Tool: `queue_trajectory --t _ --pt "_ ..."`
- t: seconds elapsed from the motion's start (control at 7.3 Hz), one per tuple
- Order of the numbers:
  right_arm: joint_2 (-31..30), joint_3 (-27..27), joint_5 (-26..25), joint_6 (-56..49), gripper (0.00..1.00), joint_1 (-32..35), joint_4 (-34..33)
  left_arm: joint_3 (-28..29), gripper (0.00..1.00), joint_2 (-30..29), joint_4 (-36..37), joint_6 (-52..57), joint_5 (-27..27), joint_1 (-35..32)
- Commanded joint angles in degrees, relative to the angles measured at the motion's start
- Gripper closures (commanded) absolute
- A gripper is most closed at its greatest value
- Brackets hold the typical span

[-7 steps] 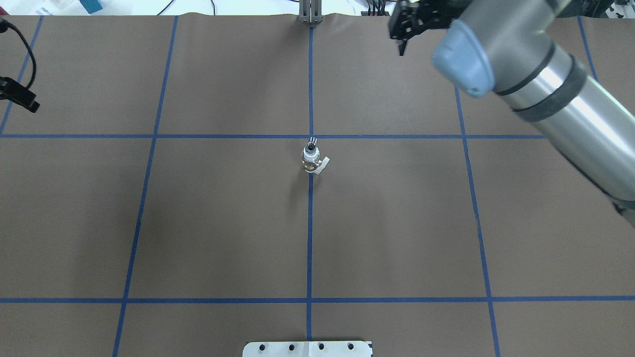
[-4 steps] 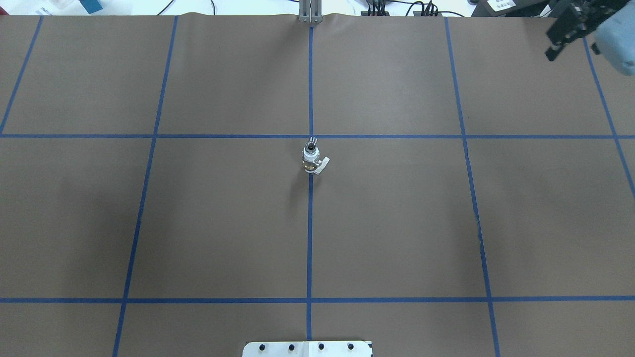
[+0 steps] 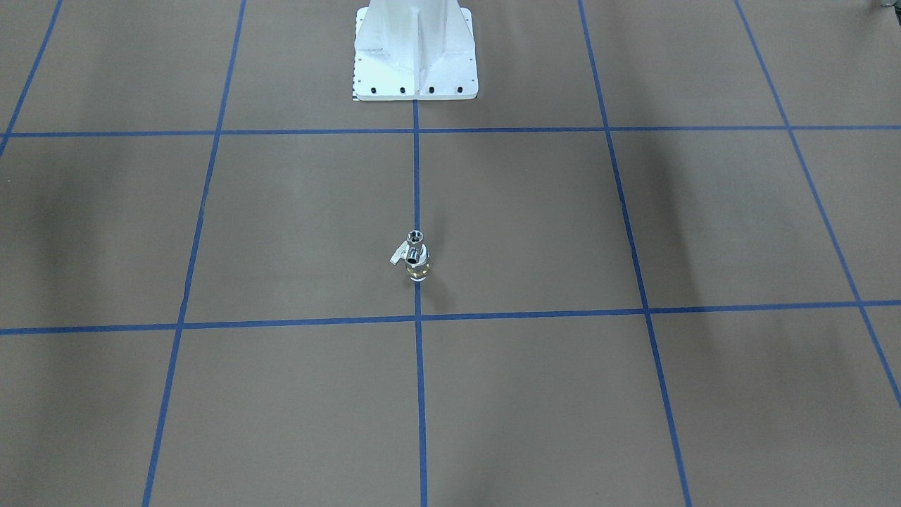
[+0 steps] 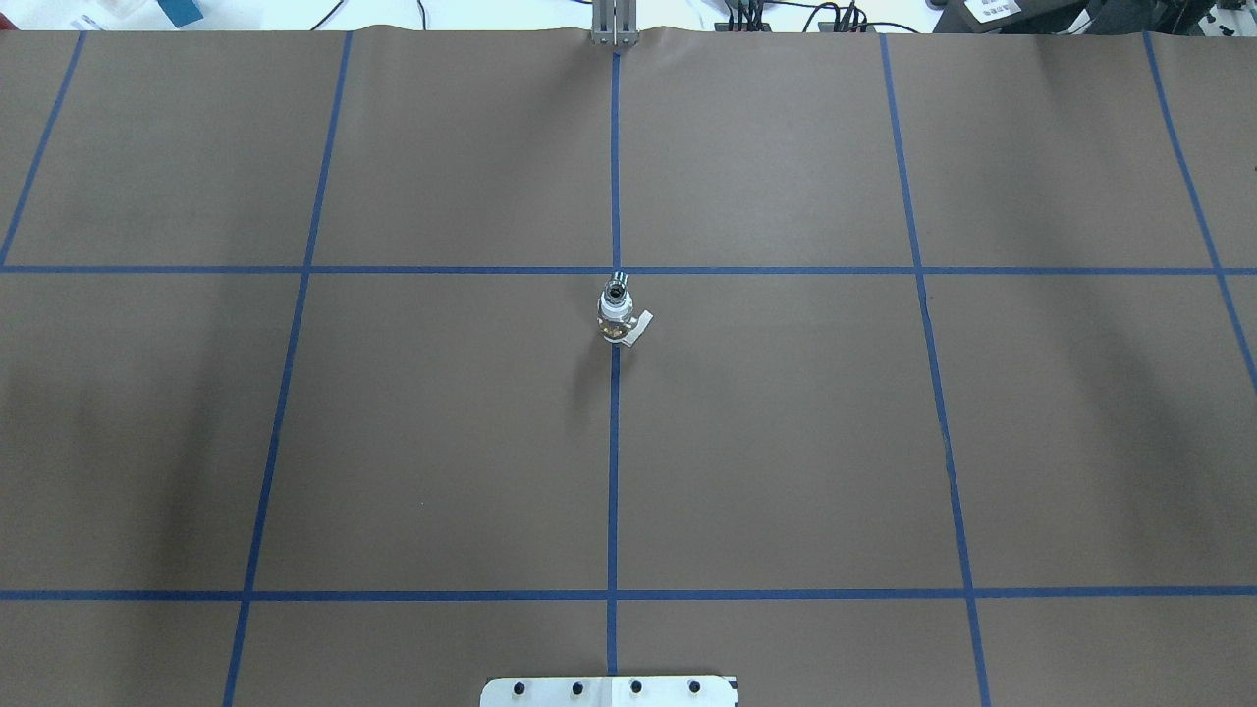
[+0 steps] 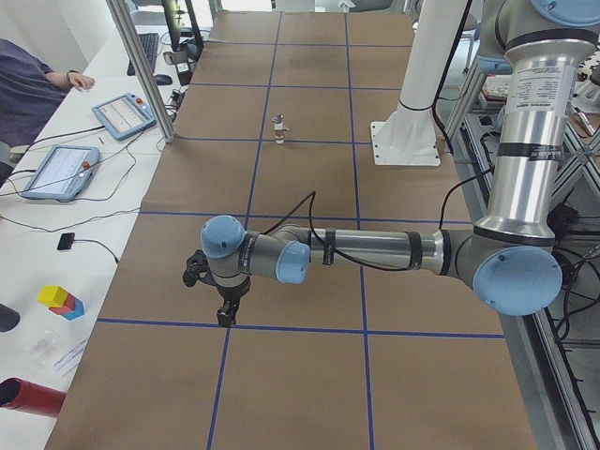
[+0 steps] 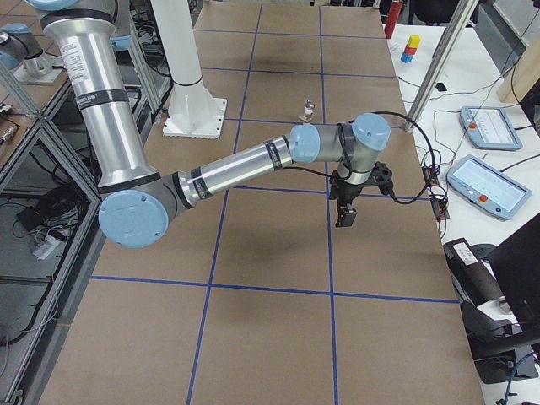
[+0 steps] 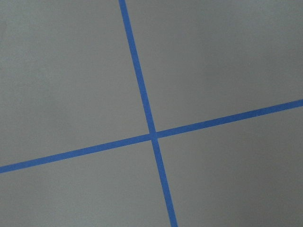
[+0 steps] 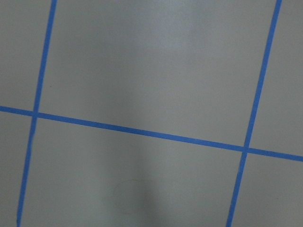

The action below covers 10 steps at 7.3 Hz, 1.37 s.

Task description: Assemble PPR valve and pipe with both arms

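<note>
The PPR valve (image 4: 620, 324) stands upright at the table's middle on the blue centre line, with a brass body, a white collar and a white lever to one side. The silver pipe (image 4: 616, 290) sits on its top, open mouth up; the same stack shows as valve (image 3: 416, 264) and pipe (image 3: 415, 238). I cannot tell if they are joined. The left gripper (image 5: 223, 314) hangs over the table far off to the left. The right gripper (image 6: 344, 216) hangs far off to the right. Whether either is open or shut, I cannot tell. Both wrist views show only brown mat and blue tape.
The white bolted pedestal (image 3: 415, 56) stands at the robot's side of the table. An aluminium post (image 5: 141, 70) rises at the far edge. A side bench holds tablets (image 5: 122, 114), coloured blocks (image 5: 61, 300) and a person's sleeve (image 5: 28, 89).
The right arm has swung out to the right and left the overhead view. The black part at the left edge has gone too. The valve and pipe stack has not moved.
</note>
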Motion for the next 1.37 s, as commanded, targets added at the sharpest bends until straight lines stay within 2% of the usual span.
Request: queue_trajectory --t 0.0,0.27,0.41,0.96,1.23 --pt "-6.7 -3.3 -0.3 0.3 0.01 0.6 8.1 0.0 0.0 -0.5 0.5 0.0 -0.2 -1.0" --pt "-7.9 -4.9 -0.2 0.3 0.01 0.6 8.1 -6.3 0.0 -0.4 8.0 0.0 0.4 -1.2" --pt "-8.0 -4.9 -0.3 0.3 0.01 0.6 8.1 -7.5 0.0 0.8 8.8 0.1 0.5 -1.4" --pt "-8.5 -5.0 -0.3 0.1 0.01 0.8 8.2 -6.9 0.0 0.9 8.8 0.1 0.4 -1.4" --pt "-10.2 -5.3 -0.2 0.0 0.01 3.9 8.2 -6.7 0.0 0.8 8.8 0.1 0.4 -1.5"
